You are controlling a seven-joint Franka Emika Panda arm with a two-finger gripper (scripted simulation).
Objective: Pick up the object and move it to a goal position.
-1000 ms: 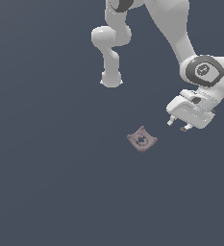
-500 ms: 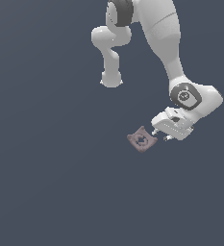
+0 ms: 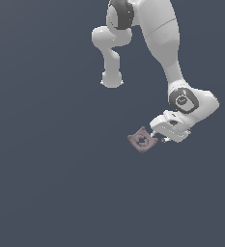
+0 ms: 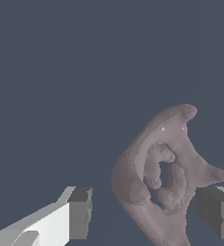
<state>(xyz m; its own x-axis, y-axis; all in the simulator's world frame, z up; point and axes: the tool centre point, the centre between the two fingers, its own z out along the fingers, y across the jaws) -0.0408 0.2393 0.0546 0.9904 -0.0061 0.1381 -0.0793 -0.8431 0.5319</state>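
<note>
Over the last second the gripper [image 3: 158, 138] has been dropping from well above to just beside the pink-brown holed piece [image 3: 142, 140], which is lying flat on the floor. Its fingers [image 4: 80, 212] are spread wide and holding nothing, with the piece sitting between them nearer one pad, so the grasp is looking close.

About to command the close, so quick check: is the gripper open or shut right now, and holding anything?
Gripper: open, holding nothing. The pink-brown piece lies between the fingers, not clamped.
</note>
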